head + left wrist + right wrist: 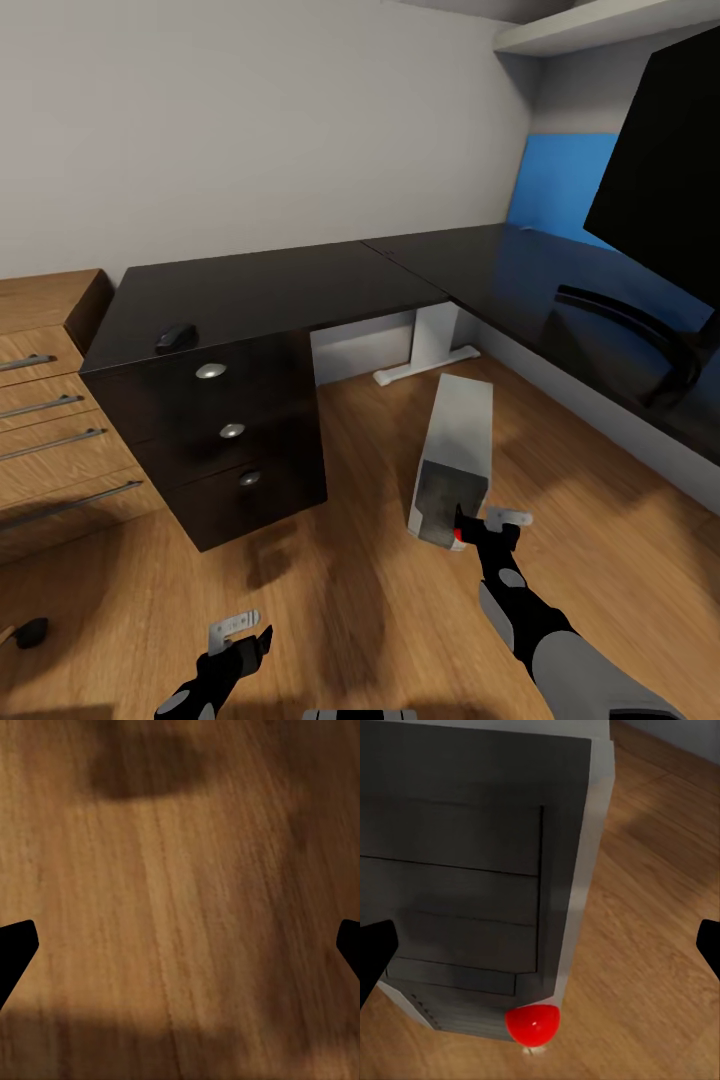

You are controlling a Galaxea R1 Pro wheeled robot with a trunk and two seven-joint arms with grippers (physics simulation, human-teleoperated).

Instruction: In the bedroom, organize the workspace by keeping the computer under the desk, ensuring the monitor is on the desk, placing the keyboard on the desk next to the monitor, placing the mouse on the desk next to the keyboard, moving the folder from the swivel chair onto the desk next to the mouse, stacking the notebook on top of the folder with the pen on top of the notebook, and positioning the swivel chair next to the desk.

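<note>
The computer [452,455] tower is standing on the wooden floor [350,590], just out from the L-shaped desk [300,280], its near end beyond the right gripper [478,528]. That arm is reaching up from five o'clock, fingers spread wide beside the case, gripping nothing. At seven o'clock the left gripper [240,635] is hovering low over bare boards, fingers wide too. The monitor [665,190] is sitting on the desk at two o'clock, a mouse [175,337] near the desk's edge at ten. Open floor is lying under the desk by its white leg [430,345].
</note>
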